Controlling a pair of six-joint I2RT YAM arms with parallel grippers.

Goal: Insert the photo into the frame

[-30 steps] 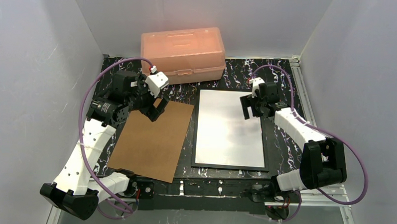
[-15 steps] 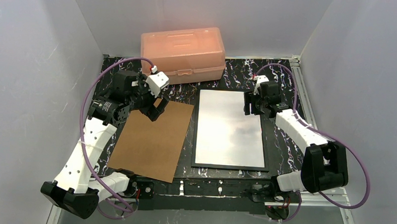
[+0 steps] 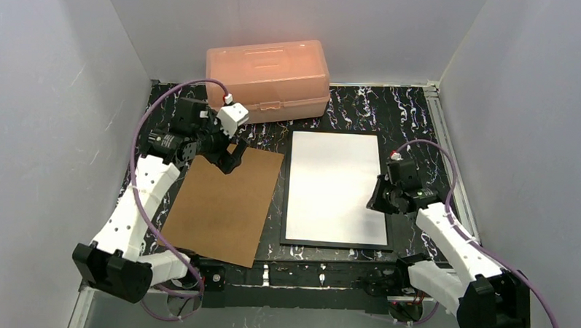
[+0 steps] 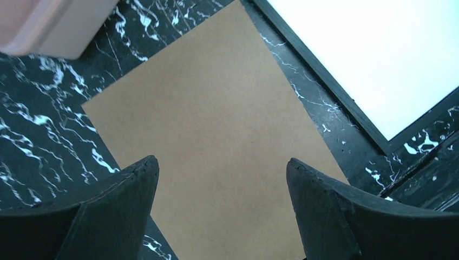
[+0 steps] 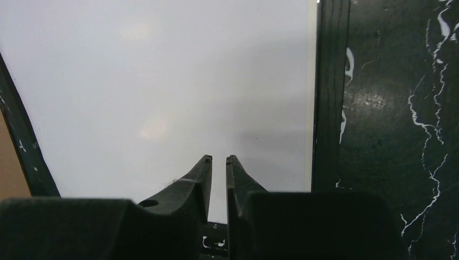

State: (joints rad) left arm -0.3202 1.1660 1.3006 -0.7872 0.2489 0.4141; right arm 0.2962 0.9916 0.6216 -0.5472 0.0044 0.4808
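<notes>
The black frame (image 3: 285, 187) lies flat on the right half of the table, its rim also showing in the left wrist view (image 4: 325, 86) and the right wrist view (image 5: 327, 97). A plain white sheet (image 3: 335, 187) fills it. No printed side shows, so I cannot tell whether this is the photo's back. My right gripper (image 3: 380, 200) hangs low over the frame's near right part. Its fingers (image 5: 218, 158) stand almost together with nothing between them. My left gripper (image 3: 229, 160) is open (image 4: 222, 162) above the far edge of the brown board (image 3: 224, 205).
A peach plastic box (image 3: 269, 79) stands at the back, just beyond the left gripper. The brown board (image 4: 216, 108) lies left of the frame with a narrow strip of black marbled table (image 3: 413, 117) between them. Grey walls close in both sides.
My right arm has pulled back from the frame's far right edge to its near right, and its jaws have gone from wide open to almost together. The left arm shifted slightly.
</notes>
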